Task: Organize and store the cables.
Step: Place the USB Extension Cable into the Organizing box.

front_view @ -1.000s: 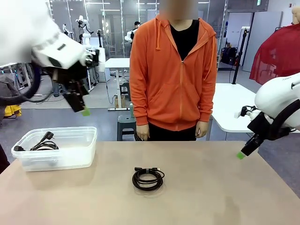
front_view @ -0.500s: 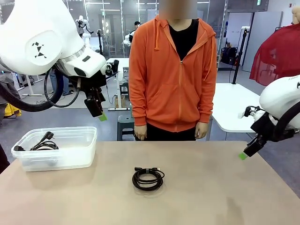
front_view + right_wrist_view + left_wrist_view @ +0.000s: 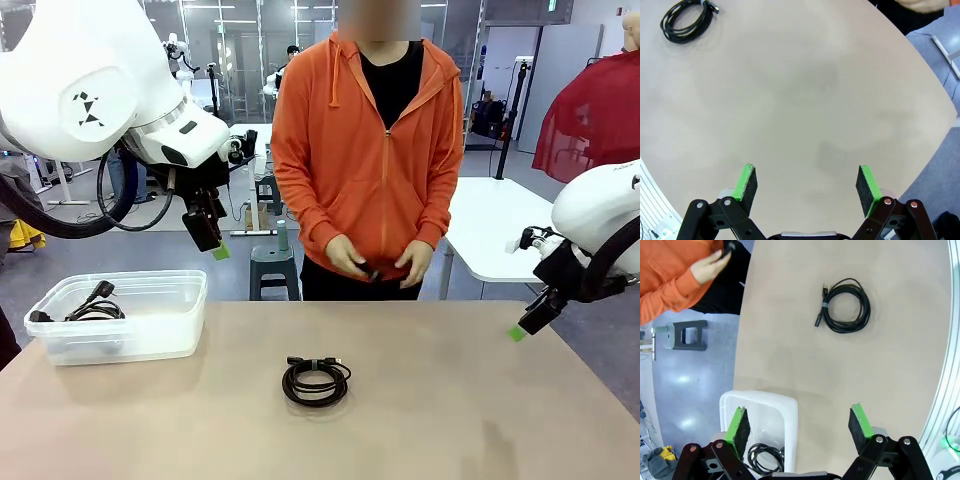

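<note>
Person's hands (image 3: 365,265) now meet at waist. Left gripper (image 3: 800,422), right gripper (image 3: 807,182): spread, empty. Risk: thin black coiled cable (image 3: 316,381) on beige counter (image 3: 480,420) unravels if pinched by one strand.

- A tan table (image 3: 450,400) with a rounded edge filled the foreground.
- Beyond the table's far edge lay a grey floor (image 3: 90,255) with a soft sheen.
- A grey stool (image 3: 272,262) stood just past that far edge.
- A white table (image 3: 490,230) stood beyond the tan table's far right side.
- Far behind the tan table, dark-framed glass partitions (image 3: 225,60) closed the room, under ceiling strip lights (image 3: 212,7).
</note>
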`<state>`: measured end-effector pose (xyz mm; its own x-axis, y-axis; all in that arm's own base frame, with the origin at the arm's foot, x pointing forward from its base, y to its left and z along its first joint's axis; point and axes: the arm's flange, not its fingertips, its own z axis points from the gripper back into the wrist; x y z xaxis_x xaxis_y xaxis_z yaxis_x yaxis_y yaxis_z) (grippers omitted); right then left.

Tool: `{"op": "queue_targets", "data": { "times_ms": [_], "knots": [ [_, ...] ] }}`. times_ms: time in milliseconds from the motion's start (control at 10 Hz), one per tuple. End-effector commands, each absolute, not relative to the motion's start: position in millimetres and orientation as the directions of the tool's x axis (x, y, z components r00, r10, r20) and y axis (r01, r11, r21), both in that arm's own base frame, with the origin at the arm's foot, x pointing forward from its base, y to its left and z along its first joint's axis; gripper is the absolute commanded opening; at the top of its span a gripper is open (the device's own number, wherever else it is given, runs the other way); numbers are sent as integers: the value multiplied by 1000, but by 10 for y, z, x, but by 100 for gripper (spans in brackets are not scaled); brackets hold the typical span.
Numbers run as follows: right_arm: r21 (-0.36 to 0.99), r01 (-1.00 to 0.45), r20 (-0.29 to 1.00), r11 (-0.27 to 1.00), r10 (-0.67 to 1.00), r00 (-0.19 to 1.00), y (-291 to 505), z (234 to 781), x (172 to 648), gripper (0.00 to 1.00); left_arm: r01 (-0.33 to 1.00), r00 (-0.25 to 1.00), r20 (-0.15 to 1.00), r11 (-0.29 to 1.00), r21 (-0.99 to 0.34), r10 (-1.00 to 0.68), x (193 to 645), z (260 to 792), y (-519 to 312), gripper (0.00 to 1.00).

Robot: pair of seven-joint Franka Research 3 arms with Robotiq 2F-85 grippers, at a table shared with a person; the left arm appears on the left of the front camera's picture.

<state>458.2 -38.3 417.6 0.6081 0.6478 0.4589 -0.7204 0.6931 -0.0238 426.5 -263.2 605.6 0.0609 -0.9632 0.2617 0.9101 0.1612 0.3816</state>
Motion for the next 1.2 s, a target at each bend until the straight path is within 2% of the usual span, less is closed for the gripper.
{"op": "queue_targets", "data": {
  "times_ms": [0,100,300,400,800,1100],
  "knots": [
    [-22,-713,446,701,645,621,-372,4194,4620,100,910,60,262,161,381,-963,4263,6057,-2634,100],
    [-22,-713,446,701,645,621,-372,4194,4620,100,920,58,215,136,368,-975,4366,5979,-2727,100],
    [-22,-713,446,701,645,621,-372,4194,4620,100,927,-20,222,66,370,-975,4629,5850,-2872,100],
    [-22,-713,446,701,645,621,-372,4194,4620,100,933,3,179,67,353,-984,4824,5728,-3022,100],
    [-22,-713,446,701,645,621,-372,4194,4620,100,958,-27,171,24,286,-985,5406,5145,-3612,100],
    [-22,-713,446,701,645,621,-372,4194,4620,100,978,-40,134,-12,208,-990,5621,4725,-4012,100]
  ]
}}
